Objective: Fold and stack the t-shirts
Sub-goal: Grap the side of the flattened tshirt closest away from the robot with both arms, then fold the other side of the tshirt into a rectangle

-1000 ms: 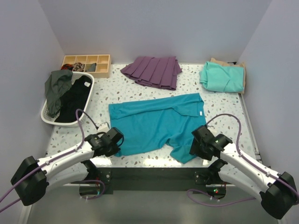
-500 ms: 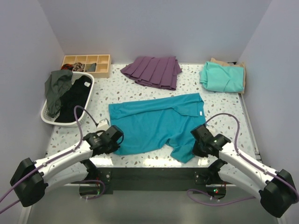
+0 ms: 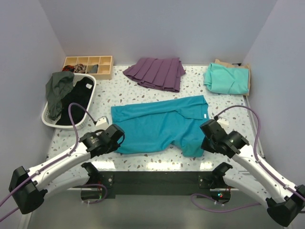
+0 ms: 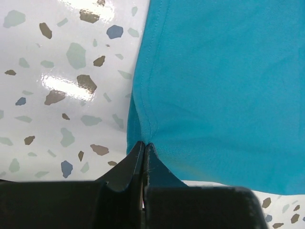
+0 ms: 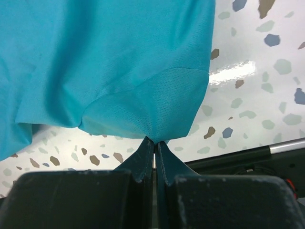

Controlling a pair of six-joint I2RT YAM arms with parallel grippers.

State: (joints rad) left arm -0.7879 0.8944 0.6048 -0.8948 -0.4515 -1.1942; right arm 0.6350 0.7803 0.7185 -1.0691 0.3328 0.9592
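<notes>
Left jaws: pressed together, pinching the hem of the teal shirt (image 3: 159,124) at its 7 o'clock corner.
Right jaws: pressed together, pinching a pucker of the same shirt at its 5 o'clock corner.
Teal shirt: spread flat at mid-table, most of it toward 12 o'clock from both pinches, with a small white tag near the 3 o'clock end.
Long axis: 9 to 3 o'clock, slightly tilted.
Nearer arm: neither, since each has one near corner.
Coming move, as judged: near edge carried toward 12 o'clock and laid over the far edge, both arms level.
Path: nothing lying on the shirt, and bare table (image 3: 228,107) beyond its far edge.
At 12 o'clock: purple skirt (image 3: 156,72), apart from the teal shirt.
At 2 o'clock: folded mint shirt (image 3: 228,78) on top of a tan shirt (image 3: 223,62).
At 10 o'clock: basket (image 3: 52,125) of dark clothes.
At 11 o'clock: wooden tray (image 3: 110,67).
Risk: uneven lift likely to skew the fold.
</notes>
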